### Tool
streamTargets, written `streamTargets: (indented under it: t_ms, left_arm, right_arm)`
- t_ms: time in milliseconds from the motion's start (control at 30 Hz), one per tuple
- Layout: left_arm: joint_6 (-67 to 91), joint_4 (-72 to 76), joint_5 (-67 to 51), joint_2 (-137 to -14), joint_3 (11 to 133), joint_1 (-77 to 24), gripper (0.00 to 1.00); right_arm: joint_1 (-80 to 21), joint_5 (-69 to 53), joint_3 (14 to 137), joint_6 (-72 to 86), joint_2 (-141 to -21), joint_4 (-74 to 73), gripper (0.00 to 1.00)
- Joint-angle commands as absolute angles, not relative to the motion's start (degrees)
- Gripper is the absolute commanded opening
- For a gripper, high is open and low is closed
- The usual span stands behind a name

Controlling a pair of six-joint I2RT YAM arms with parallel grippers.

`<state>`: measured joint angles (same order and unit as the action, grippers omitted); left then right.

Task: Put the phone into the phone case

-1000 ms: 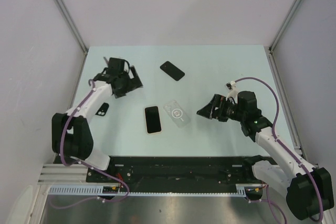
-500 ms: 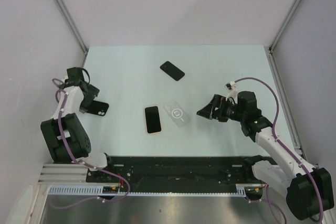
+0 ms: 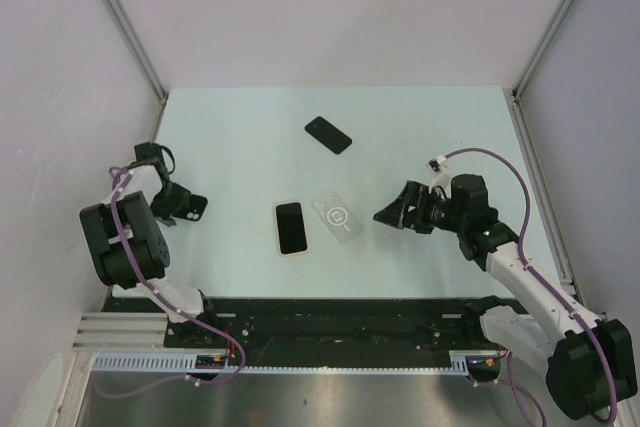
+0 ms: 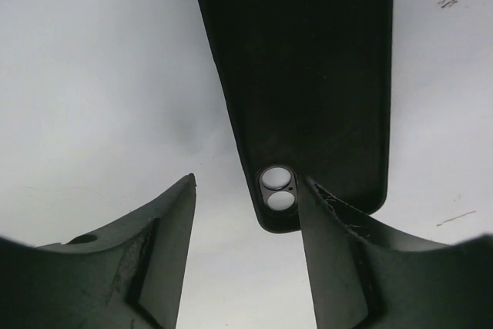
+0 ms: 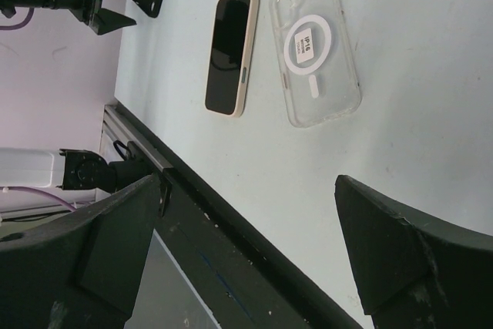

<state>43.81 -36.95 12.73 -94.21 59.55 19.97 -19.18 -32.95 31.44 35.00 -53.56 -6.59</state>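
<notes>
The clear plastic phone case [image 5: 320, 52], marked with a white ring and "iP16", lies just right of the cream-edged, black-screened phone [image 5: 231, 52], both flat at the pale table's [image 3: 420, 127] near middle. The right gripper [image 3: 390, 205] hovers beside them, jaws wide. The left gripper [image 4: 246, 182], jaws partly apart, stands over a black case [image 4: 308, 75]. A black rectangular slab [image 3: 328, 134] lies farther back.

pale green table [image 3: 420, 127], plain white walls [image 3: 330, 7].

A black case [image 4: 308, 75] lies on the tabletop [image 4: 100, 75], its camera hole between the claw's [image 4: 246, 184] spread fingers.
</notes>
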Motion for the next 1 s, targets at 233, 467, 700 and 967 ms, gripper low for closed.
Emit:
streamTargets:
  t_ms: [233, 467, 700, 967]
  left_arm:
    - [45.6, -36.3, 9.7, -97.6, 57.3, 20.4, 0.48]
    - [38.4, -32.8, 0.5, -100.0, 57.7, 20.3, 0.12]
    - [30.1, -29.4, -8.8, -99.0, 59.1, 17.8, 0.0]
    - [19.6, -28.2, -13.9, -94.6, 64.6, 5.2, 0.0]
  right_arm:
    - [-20.3, -32.7, 33.8, 35.9, -53.7, -5.4, 1.0]
    - [-20.6, -32.5, 33.8, 35.9, -53.5, -5.5, 1.0]
    - [-20.6, -32.2, 33.9, 36.3, -53.7, -4.8, 1.0]
    - [-19.6, -30.1, 34.7, 37.4, -55.4, -3.8, 1.0]
